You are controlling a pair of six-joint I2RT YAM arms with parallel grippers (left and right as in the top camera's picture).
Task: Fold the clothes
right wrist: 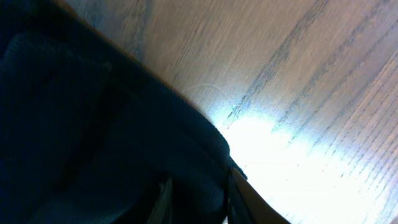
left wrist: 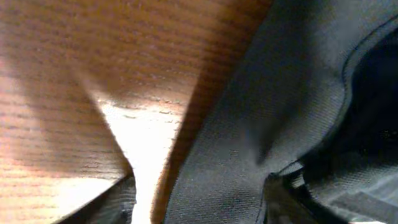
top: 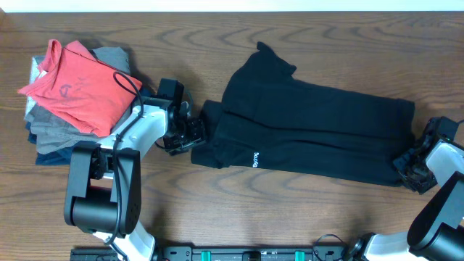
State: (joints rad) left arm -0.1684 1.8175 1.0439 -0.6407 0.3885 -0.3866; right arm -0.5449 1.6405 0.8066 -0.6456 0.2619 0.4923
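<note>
Overhead: black shirt lies flat across the middle and right of the table. One sleeve points to the far edge and a small white logo sits near the front edge. Left gripper is at the shirt's left edge. In the left wrist view its fingers are spread, with the cloth edge and bare wood between them. Right gripper is at the shirt's right front corner. In the right wrist view its fingers are close together, part open with dark cloth between them. Red shirt tops a grey and navy pile at far left, well apart from the black shirt.
</note>
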